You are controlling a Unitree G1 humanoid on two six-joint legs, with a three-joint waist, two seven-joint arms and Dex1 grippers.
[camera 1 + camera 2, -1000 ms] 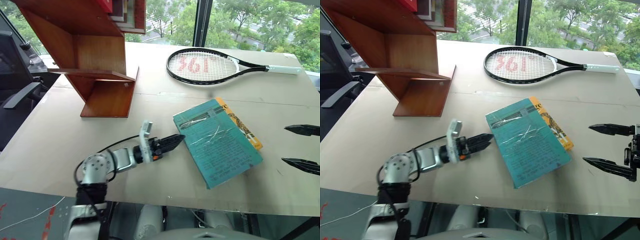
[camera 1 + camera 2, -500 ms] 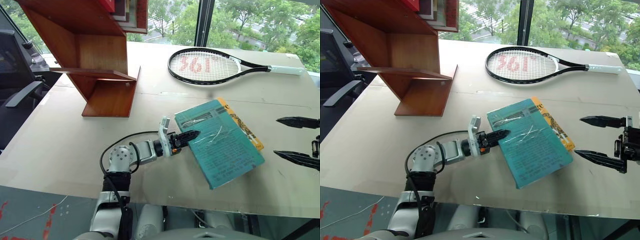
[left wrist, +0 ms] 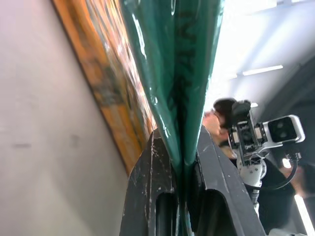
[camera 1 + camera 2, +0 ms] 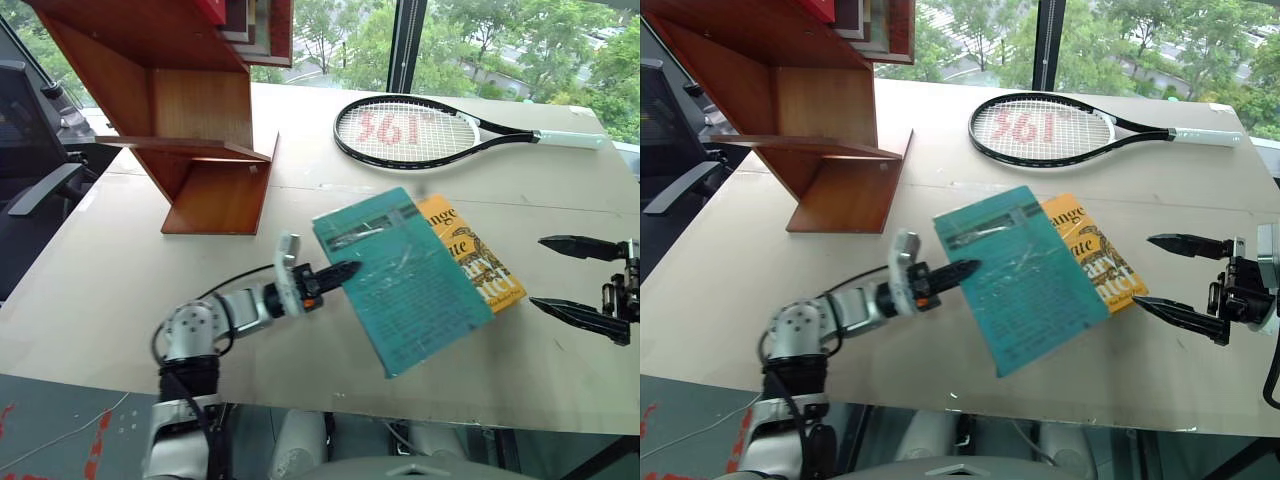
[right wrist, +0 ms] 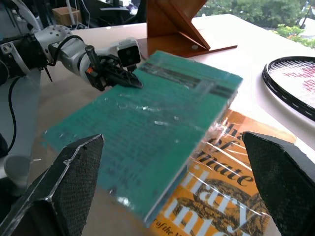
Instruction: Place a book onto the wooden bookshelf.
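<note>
The book (image 4: 400, 280) is being pinched at its left edge by the left gripper (image 4: 335, 275), tilted up off the yellow book (image 4: 470, 262) so it can be carried to the wooden bookshelf (image 4: 190, 120). The right gripper (image 4: 580, 280) is being held with jaws spread above the tabletop (image 4: 120, 280).

The left gripper (image 4: 962, 269) is clamped on the near-left edge of the teal book (image 4: 1018, 277), and the book is tilted, its far side overlapping the yellow book (image 4: 1092, 250) lying at three o'clock from it. Over at the right edge, the right gripper (image 4: 1155, 274) has its two black fingers spread wide, pointing toward the yellow book, just apart from it. Up at ten o'clock stands the wooden bookshelf (image 4: 810, 110) on the tan table (image 4: 730, 270). At twelve o'clock, a tennis racket (image 4: 1050, 130) lies flat.
</note>
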